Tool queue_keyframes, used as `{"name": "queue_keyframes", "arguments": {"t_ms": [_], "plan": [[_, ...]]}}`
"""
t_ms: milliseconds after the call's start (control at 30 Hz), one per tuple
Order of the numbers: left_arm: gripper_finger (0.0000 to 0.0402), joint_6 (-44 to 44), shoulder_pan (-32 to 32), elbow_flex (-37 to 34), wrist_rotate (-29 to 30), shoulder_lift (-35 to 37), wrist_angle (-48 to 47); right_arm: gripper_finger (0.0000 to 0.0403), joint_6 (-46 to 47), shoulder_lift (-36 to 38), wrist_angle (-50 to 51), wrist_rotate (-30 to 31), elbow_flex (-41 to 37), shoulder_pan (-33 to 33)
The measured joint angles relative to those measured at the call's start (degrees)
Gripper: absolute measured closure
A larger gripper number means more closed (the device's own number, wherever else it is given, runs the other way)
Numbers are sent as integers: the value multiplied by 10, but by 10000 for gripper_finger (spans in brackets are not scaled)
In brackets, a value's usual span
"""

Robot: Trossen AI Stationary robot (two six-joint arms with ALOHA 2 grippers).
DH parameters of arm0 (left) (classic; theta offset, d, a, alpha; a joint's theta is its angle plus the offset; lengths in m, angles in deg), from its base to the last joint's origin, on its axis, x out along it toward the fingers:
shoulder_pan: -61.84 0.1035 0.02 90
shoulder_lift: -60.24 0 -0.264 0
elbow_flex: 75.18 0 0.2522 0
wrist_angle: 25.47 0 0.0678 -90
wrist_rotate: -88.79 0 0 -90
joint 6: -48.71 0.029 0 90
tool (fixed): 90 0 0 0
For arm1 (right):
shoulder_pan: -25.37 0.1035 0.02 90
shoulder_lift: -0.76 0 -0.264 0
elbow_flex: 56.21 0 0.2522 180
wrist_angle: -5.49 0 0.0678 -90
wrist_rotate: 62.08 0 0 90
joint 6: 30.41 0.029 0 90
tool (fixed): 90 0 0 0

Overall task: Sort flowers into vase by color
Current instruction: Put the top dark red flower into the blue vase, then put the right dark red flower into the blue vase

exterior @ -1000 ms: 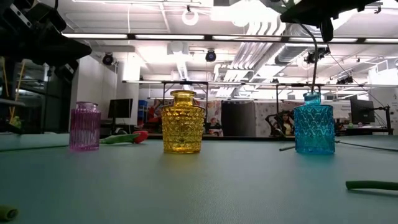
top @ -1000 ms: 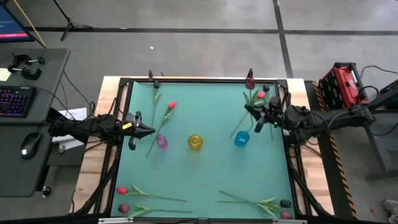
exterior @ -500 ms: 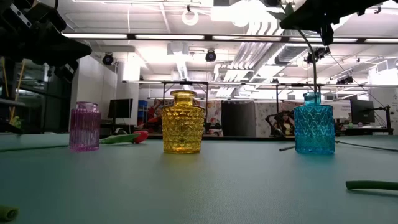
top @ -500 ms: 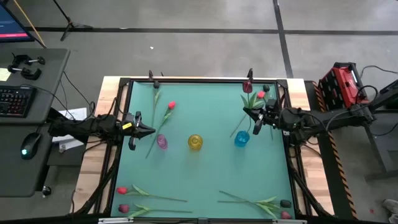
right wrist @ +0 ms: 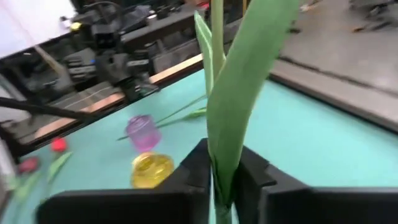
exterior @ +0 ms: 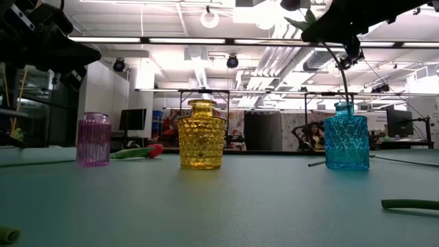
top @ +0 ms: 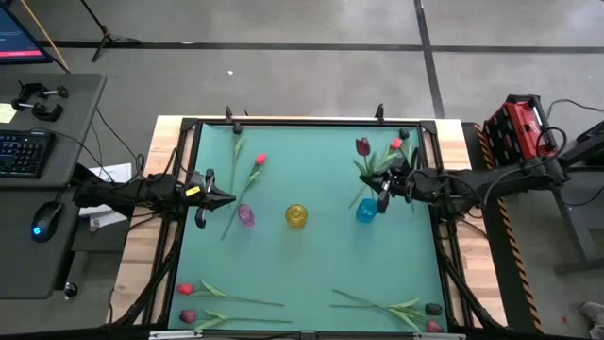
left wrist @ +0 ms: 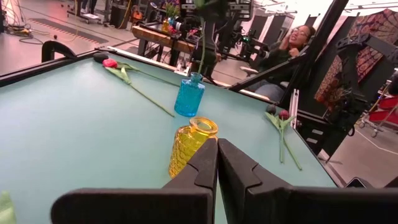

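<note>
Three vases [top: 296, 215] in a row at mat centre. Loose flowers [top: 209, 302] at 7 and 5 o'clock, more twd 11 and 1.

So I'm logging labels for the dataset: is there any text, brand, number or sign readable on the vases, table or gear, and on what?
None can be read.
Faceted glass vases, pink, yellow and blue: no label.
Red case beside the table: too small to read.
Monitor: blurred.

Right tool [top: 381, 190] over the table's right side, fingers nearly together, left tool [top: 223, 198] closed, waiting at left edge
</note>
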Motion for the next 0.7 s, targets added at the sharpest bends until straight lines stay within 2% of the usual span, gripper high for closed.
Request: {"name": "queue_keyframes", "arguments": {"t_ms": [200,300,400,533,700], "plan": [[402,0,0,0,0,0,0,225,42,15,76,-55,11,0],[401,0,0,0,0,0,0,149,40,15,160,-94,41,0],[401,0,0,0,0,0,0,93,30,13,246,-132,70,0],[401,0,0,0,0,0,0,54,32,14,357,-167,111,0],[402,0,0,0,0,0,0,49,45,14,447,-245,142,0]]}}
